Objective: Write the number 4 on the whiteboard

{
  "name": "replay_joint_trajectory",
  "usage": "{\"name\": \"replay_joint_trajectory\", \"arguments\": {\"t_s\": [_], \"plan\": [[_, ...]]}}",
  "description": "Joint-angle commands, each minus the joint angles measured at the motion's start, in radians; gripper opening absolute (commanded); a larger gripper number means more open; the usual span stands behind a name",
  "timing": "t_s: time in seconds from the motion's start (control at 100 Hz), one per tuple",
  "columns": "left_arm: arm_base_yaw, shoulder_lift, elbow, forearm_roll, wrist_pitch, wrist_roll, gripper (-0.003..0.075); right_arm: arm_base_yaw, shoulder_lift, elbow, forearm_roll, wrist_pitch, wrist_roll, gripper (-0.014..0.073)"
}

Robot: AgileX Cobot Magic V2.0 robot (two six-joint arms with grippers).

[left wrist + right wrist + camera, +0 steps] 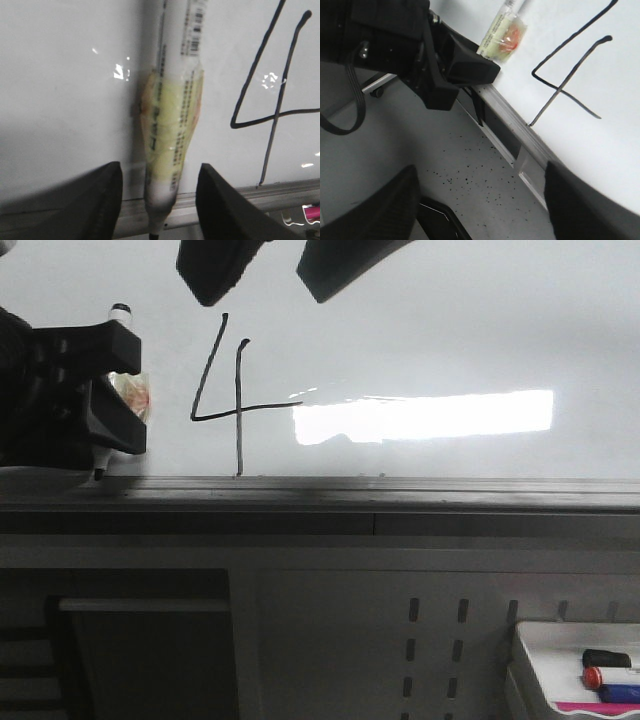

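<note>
The number 4 (238, 410) is drawn in thin black line on the glossy whiteboard (450, 330), just above its grey ledge (400, 495). It also shows in the left wrist view (276, 117) and the right wrist view (559, 90). A white marker (172, 125) with a yellowish label leans on the board, tip down at the ledge, left of the 4. My left gripper (160, 172) is open around it, with a gap on each side of the marker. My right gripper (480, 195) is open and empty; its fingers (215, 270) hang above the 4.
A small white tray (560, 660) at the lower right holds a black marker (607, 658) and a red-capped one (610, 677). A perforated grey panel (435, 640) stands below the ledge. The speckled floor (485, 165) lies under the right gripper.
</note>
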Motion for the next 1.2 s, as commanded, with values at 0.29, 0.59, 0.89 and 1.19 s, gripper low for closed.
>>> {"name": "replay_joint_trajectory", "arguments": {"t_s": [0.29, 0.59, 0.89, 1.19], "plan": [[0.003, -0.234, -0.022, 0.080, 0.021, -0.001, 0.0351, -0.006, -0.085, -0.004, -0.030, -0.017, 0.008, 0.0125], [0.003, -0.594, 0.059, 0.250, 0.112, -0.001, -0.0020, -0.006, -0.373, 0.281, -0.030, -0.267, 0.008, -0.0062], [0.003, -1.054, 0.298, 0.299, 0.118, 0.074, -0.0020, -0.006, -0.868, 0.717, -0.067, -0.489, 0.008, -0.0062], [0.003, -1.261, 0.410, 0.293, 0.120, 0.076, -0.0020, -0.006, -1.233, 0.911, -0.067, -0.487, 0.008, -0.0064]]}}
